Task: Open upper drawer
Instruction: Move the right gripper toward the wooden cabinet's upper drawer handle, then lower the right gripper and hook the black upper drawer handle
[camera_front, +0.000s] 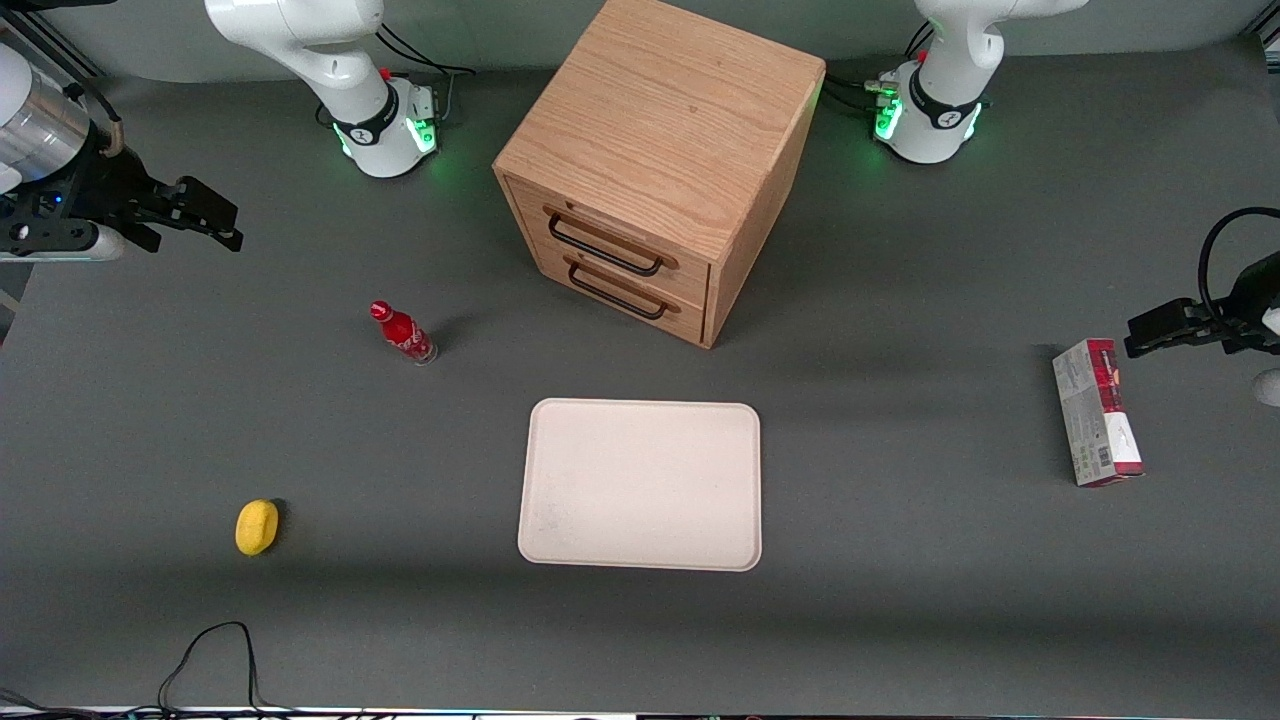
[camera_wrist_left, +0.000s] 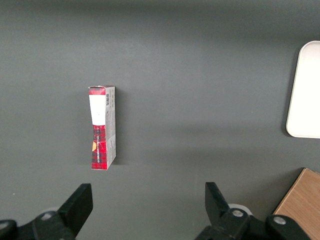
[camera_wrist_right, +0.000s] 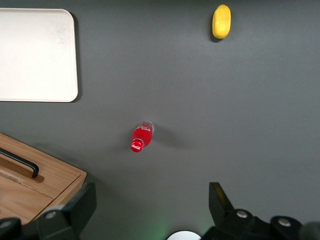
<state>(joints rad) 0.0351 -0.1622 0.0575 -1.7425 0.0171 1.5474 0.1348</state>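
The light oak cabinet (camera_front: 668, 130) stands in the middle of the table, farther from the front camera than the tray. Its upper drawer (camera_front: 612, 238) is shut, with a black wire handle (camera_front: 603, 250). The lower drawer (camera_front: 625, 290) below it is shut too. My right gripper (camera_front: 230, 226) hangs open and empty above the table toward the working arm's end, well apart from the cabinet. In the right wrist view the gripper (camera_wrist_right: 151, 200) has its fingers wide apart over bare table, with a corner of the cabinet (camera_wrist_right: 55, 182) and part of one black handle (camera_wrist_right: 22, 163) beside it.
A red bottle (camera_front: 402, 332) stands between gripper and cabinet. A white tray (camera_front: 641, 484) lies in front of the drawers, nearer the camera. A yellow object (camera_front: 256, 526) lies toward the working arm's end. A red and grey box (camera_front: 1096, 412) lies toward the parked arm's end.
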